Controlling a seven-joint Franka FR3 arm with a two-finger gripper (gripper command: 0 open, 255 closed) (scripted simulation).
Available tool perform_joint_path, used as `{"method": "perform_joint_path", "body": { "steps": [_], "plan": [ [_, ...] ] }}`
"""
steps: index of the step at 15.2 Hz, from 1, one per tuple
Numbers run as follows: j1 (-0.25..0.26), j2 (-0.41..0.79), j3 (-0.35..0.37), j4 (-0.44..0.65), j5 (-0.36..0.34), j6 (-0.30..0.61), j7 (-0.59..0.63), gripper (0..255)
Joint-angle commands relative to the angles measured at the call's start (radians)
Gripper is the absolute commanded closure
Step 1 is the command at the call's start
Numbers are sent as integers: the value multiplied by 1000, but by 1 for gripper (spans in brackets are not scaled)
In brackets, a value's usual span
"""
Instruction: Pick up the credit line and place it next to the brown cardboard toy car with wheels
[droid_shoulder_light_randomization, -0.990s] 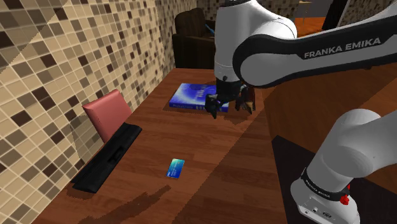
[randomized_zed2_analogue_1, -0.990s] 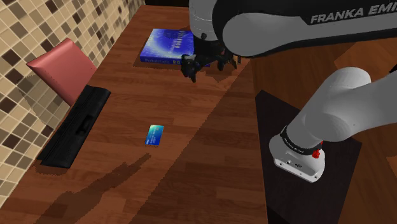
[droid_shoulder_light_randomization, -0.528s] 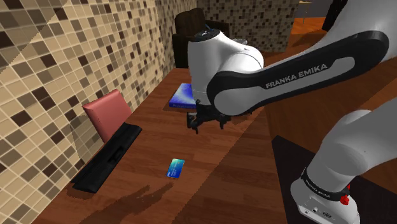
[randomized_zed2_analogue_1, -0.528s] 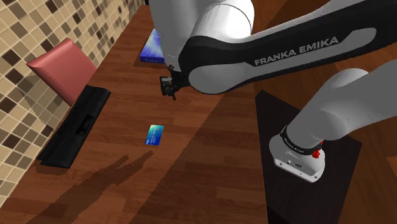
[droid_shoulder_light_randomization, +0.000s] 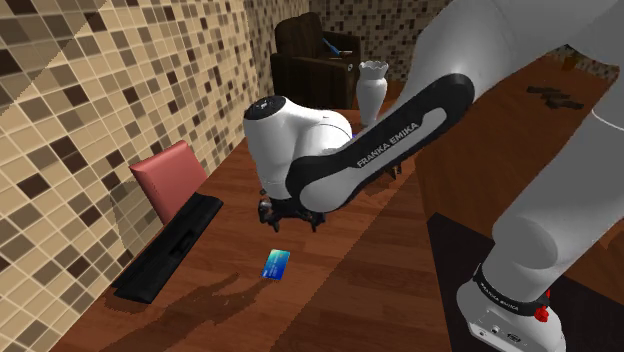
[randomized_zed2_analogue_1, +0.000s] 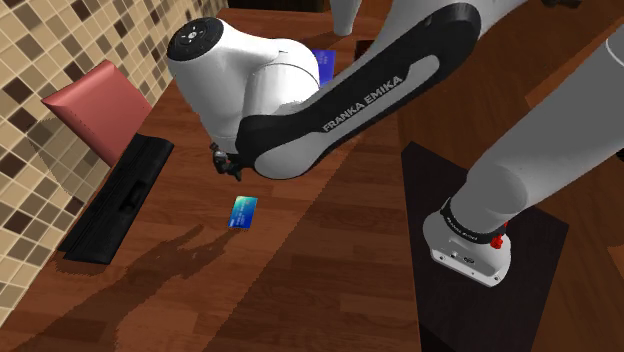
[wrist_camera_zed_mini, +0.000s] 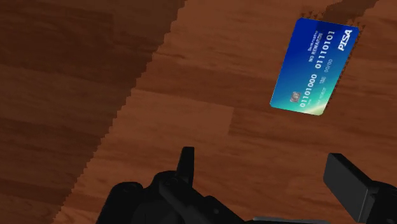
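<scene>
1. Blue shading to green, the credit card (droid_shoulder_light_randomization: 277, 264) lies flat and face up on the brown wooden surface (droid_shoulder_light_randomization: 345, 292). White digits and a "PISA" mark are readable on it in the wrist view.
2. The black pincer (droid_shoulder_light_randomization: 290, 214) hangs low over the surface under the bulky white end of the arm (droid_shoulder_light_randomization: 300, 140). It is near the card but not touching it, and in the shoulder view it sits just above and slightly right of the card.
3. In the wrist view its two fingers (wrist_camera_zed_mini: 186, 167) stand wide apart with only bare wood between them. The card lies ahead of them, off to one side and clear of both.
4. The arm's shadow falls across the wood close to the card.
5. A pink panel (droid_shoulder_light_randomization: 168, 176) leans by the mosaic-tiled wall (droid_shoulder_light_randomization: 70, 110) above a long black base (droid_shoulder_light_randomization: 168, 250), well apart from the card at the shoulder view's left.
6. Farther back stand a white vase (droid_shoulder_light_randomization: 372, 78) and a dark armchair (droid_shoulder_light_randomization: 312, 55). In the second exterior view, a corner of a blue book (randomized_zed2_analogue_1: 322, 62) peeks from behind the arm.
</scene>
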Motion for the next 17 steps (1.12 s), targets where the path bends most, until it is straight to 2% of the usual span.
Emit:
{"method": "perform_joint_path", "body": {
  "steps": [1, 4, 12, 17],
  "plan": [
    [-10, 136, 33, 55, -140, 6, 182, 0],
    [70, 328, -19, 161, -315, -18, 394, 0],
    [115, 403, -85, 137, -404, 51, 450, 0],
    [115, 403, -85, 137, -404, 51, 450, 0]
  ]
}}
